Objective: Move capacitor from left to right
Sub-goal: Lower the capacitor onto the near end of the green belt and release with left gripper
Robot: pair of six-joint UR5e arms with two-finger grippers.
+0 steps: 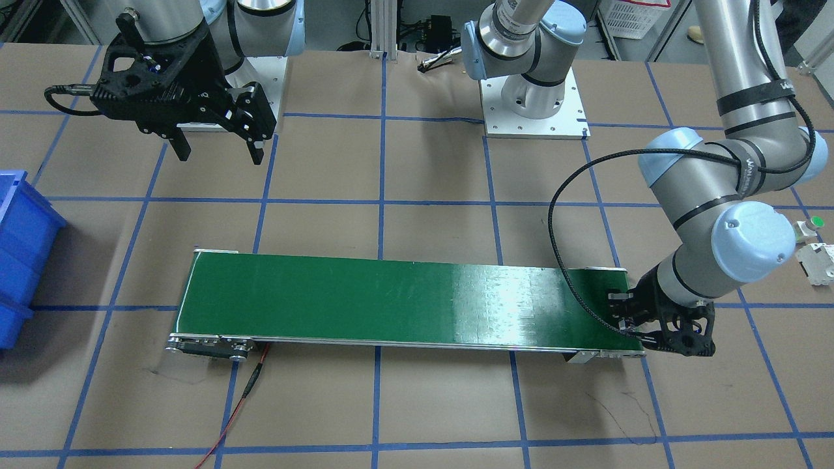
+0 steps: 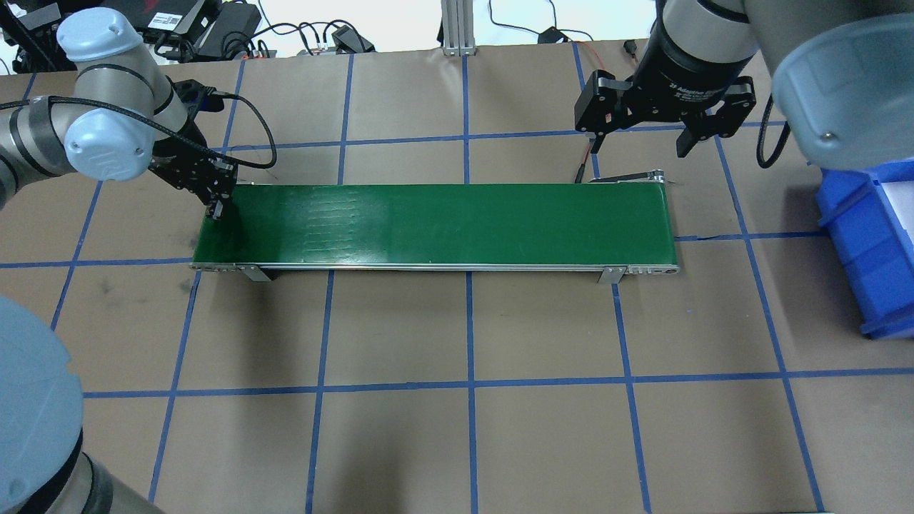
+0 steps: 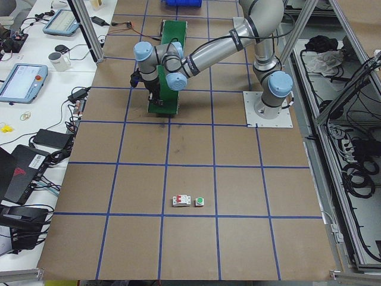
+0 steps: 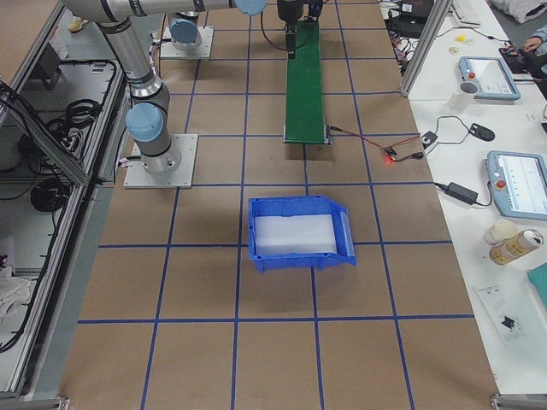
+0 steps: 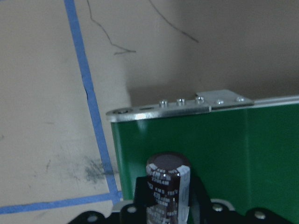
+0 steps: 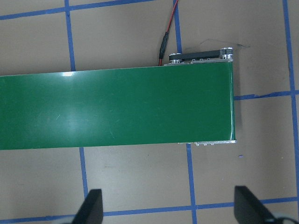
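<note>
The capacitor [image 5: 168, 186] is a small dark cylinder-like block with a maroon-grey end and a pale side stripe. It lies on its side between my left gripper's fingers in the left wrist view. My left gripper [image 2: 216, 208] is shut on it, low over the left end of the green belt [image 2: 457, 225]. I cannot tell if the capacitor touches the belt. My right gripper [image 2: 640, 143] is open and empty. It hangs high beside the belt's right end, which shows below it in the right wrist view [image 6: 117, 107].
A blue bin [image 2: 864, 243] stands on the table past the belt's right end. A white switch-like block [image 3: 181, 201] and a green-and-white button piece [image 3: 199, 201] lie on the table far out on the robot's left. A red wire [image 1: 241, 397] runs from the belt's right end.
</note>
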